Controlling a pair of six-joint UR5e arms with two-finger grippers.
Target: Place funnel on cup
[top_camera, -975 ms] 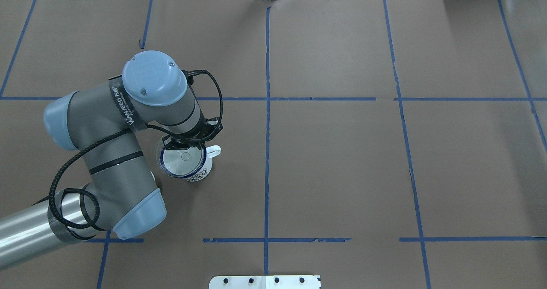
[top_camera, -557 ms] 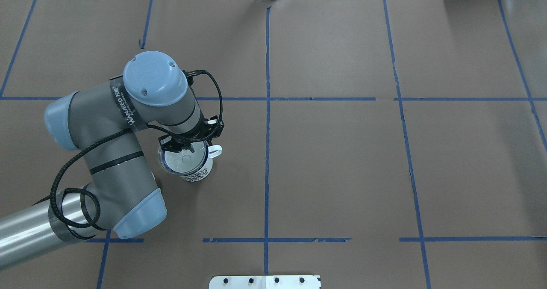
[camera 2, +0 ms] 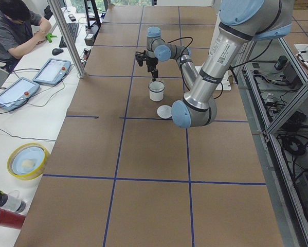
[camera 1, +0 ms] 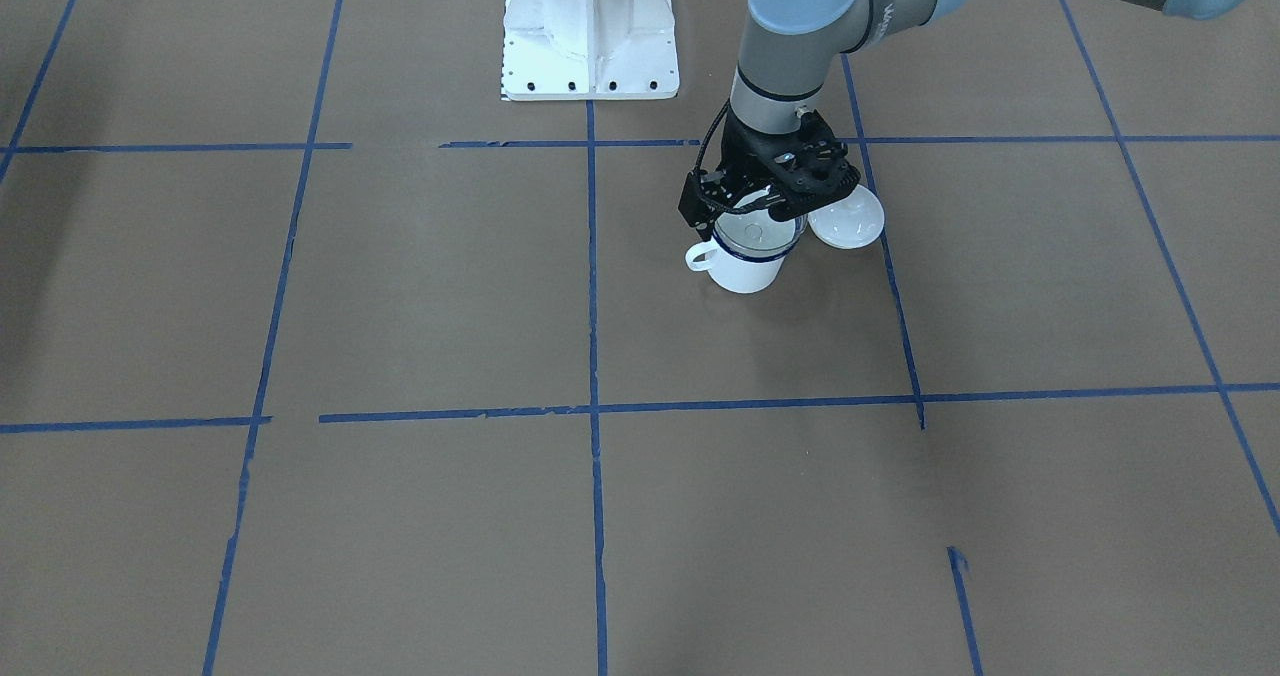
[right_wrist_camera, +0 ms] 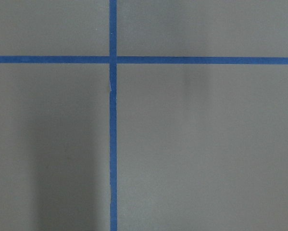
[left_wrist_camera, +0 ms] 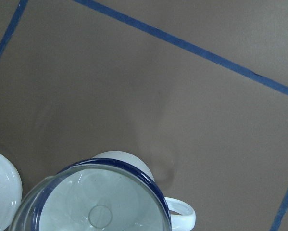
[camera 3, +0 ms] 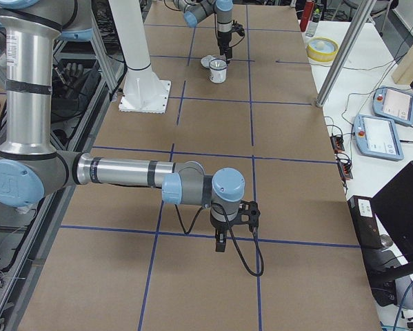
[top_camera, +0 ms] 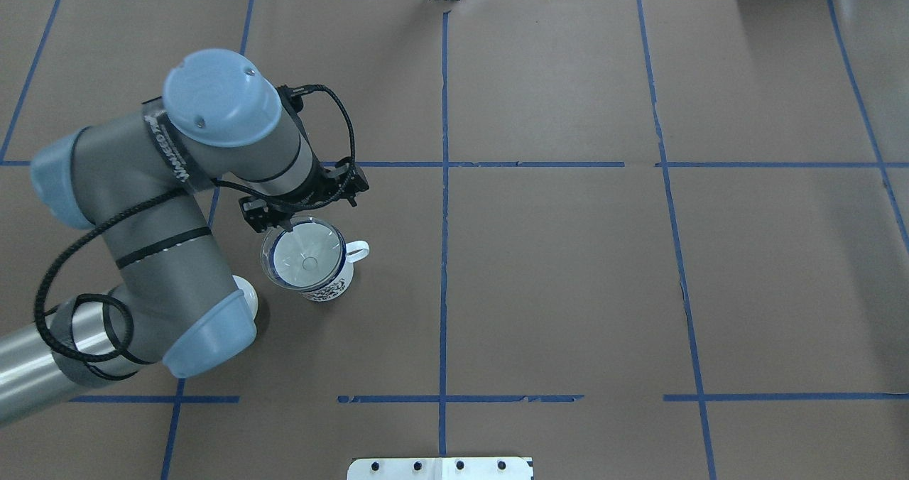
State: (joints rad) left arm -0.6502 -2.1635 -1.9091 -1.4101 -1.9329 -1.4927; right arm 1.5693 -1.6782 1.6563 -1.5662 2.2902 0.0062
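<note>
The clear funnel sits in the mouth of the white cup, its rim standing above the cup's dark blue rim. The cup stands upright with its handle toward the table's middle. My left gripper is open and empty, raised just above and beyond the funnel's far edge, not touching it. The front-facing view shows the gripper over the funnel and cup. The left wrist view looks down on the funnel and cup handle. My right gripper hangs over bare table far from the cup; it is open and empty.
A round white domed lid lies on the table right beside the cup, on the robot's side, partly under my left arm in the overhead view. The robot's white base plate stands at the table's near edge.
My left gripper has let go of the funnel's rim and moved up and away from the cup, toward the far left. The funnel stays seated in the cup.
</note>
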